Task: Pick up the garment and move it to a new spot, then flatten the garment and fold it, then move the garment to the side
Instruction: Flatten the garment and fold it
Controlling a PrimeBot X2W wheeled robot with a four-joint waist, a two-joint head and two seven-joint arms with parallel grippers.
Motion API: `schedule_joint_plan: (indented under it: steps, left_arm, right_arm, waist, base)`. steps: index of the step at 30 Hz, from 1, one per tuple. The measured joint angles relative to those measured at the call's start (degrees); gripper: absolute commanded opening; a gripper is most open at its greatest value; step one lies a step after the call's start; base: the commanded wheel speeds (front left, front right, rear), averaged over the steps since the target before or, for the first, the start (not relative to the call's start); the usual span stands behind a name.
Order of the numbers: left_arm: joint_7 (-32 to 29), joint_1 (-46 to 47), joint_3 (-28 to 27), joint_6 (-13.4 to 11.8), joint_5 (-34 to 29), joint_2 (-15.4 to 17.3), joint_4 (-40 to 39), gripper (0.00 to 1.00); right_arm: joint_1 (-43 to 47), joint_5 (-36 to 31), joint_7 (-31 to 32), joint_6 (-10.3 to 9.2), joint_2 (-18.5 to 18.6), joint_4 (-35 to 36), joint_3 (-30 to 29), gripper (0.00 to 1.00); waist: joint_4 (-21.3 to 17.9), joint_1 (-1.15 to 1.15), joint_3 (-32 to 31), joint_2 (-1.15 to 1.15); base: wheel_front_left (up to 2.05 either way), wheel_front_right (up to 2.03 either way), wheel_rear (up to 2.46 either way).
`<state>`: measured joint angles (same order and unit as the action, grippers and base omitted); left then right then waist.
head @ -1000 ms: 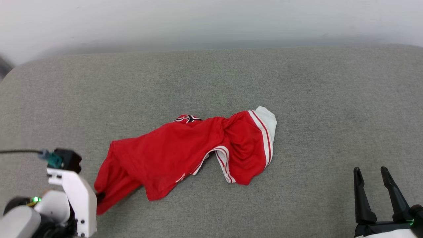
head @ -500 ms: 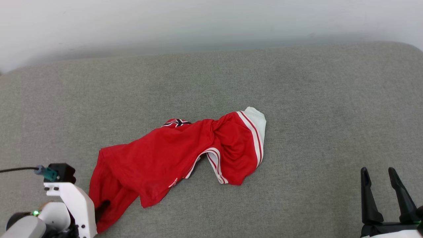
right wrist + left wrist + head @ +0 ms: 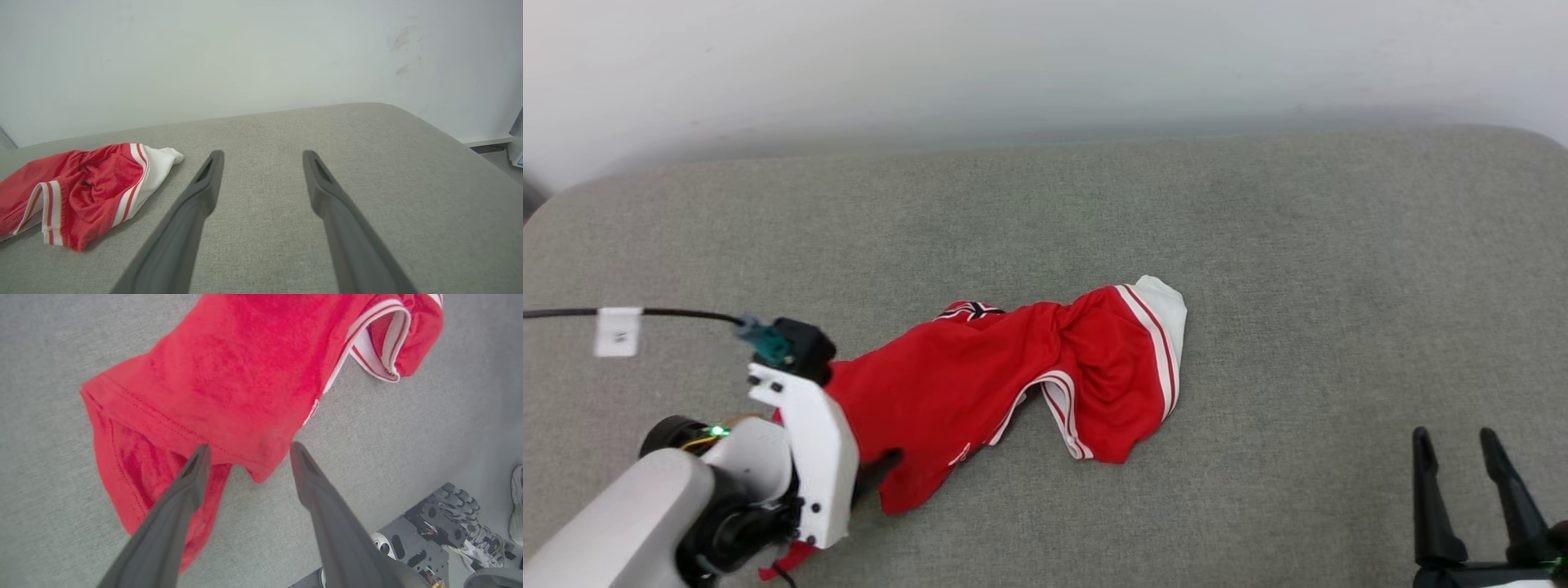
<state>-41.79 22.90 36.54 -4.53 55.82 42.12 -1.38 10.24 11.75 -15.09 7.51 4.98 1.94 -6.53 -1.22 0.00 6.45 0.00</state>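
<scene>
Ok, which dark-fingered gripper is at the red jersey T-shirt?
The left gripper, open at the hem of the red white-trimmed jersey T-shirt; the right gripper stands open over bare grey fabric surface, apart.

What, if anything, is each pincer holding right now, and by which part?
Nothing is held. The left pincer stands open over the red hem of the garment; the right pincer is open, apart from it.

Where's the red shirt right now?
In the head view the shirt lies crumpled left of centre on the grey cushion, its near end by the left tool.
</scene>
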Motion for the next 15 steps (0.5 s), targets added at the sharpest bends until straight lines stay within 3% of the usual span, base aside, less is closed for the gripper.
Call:
schedule_joint_plan:
  steps: [7, 15]
  left_arm:
    - [-6.5, 2.6, 4.4, 0.6, -0.4, -2.9, 4.1, 1.00]
    - [-5.9, 2.9, 5.3, 0.7, -1.0, -3.7, 11.2, 1.00]
  right_arm:
    - [-1.5, 0.4, 0.0, 0.00, -0.2, 0.0, 0.9, 1.00]
    - [-2.1, 1.0, 0.0, 0.00, -0.6, -0.2, 1.0, 1.00]
  waist:
    - [-2.3, 0.00, 0.6, 0.00]
    - [-5.8, 0.00, 2.2, 0.00]
  base:
    - [0.00, 0.00, 0.00]
    - [0.00, 0.00, 0.00]
